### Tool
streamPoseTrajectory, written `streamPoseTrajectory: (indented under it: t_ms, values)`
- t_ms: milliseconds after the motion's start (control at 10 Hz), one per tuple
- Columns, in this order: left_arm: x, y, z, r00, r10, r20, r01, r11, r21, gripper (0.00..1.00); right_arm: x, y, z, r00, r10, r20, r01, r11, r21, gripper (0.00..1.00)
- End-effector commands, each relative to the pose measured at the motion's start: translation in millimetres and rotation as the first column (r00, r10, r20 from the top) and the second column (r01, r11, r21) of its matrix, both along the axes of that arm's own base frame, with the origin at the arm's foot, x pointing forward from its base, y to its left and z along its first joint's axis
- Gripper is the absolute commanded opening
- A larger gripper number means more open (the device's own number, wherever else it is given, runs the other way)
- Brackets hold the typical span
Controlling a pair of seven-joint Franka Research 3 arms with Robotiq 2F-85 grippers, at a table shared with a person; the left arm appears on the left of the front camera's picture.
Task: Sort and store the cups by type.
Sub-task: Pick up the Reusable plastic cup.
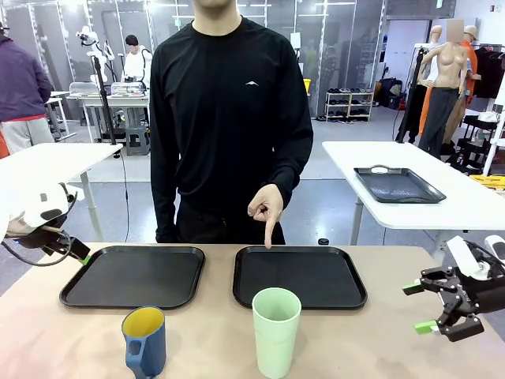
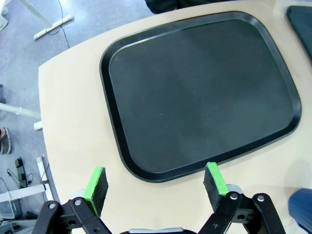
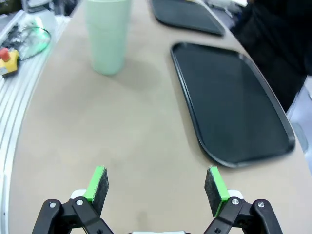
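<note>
Cups: tall mint-green plastic tumbler [image 1: 276,332] just before near rim of right-hand black rectangular tray [image 1: 316,276]; dark blue handled mug [image 1: 144,341] farther left of it | person's hand [image 1: 266,207] points into that tray | left gripper [image 2: 155,179], right gripper [image 3: 157,183]: fingers spread, empty | likely tumbler first: right gripper, square mid-body grasp, gentle squeeze, keep upright.

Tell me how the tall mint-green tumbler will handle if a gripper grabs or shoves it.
The tumbler stands tall on a base narrower than its rim, so a push high up would probably tip it. It looks like plastic, so it is likely light and unlikely to shatter. Its smooth, handleless wall may be slippery.
</note>
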State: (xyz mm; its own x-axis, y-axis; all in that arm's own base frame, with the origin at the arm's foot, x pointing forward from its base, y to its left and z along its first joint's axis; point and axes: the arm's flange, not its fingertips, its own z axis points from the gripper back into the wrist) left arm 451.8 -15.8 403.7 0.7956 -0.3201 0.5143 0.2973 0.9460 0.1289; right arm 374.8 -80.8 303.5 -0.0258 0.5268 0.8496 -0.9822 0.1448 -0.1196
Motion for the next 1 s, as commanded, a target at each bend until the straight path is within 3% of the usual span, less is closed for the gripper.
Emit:
streamPoseTrajectory:
  t_ms: [0,800,900]
  values:
    - [1,2,0,1.0,-0.005,0.001,0.005,1.0,0.008,1.0,17,-10,-13,0.997,0.08,0.018,-0.081,0.996,0.042,1.0]
    - [1,2,0,1.0,-0.005,0.001,0.005,1.0,0.008,1.0,23,6,-13,0.988,0.153,-0.002,-0.148,0.958,0.246,1.0]
    - [1,2,0,1.0,-0.005,0.001,0.005,1.0,0.008,1.0,28,10,-8,0.995,-0.02,-0.096,0.029,0.995,0.095,1.0]
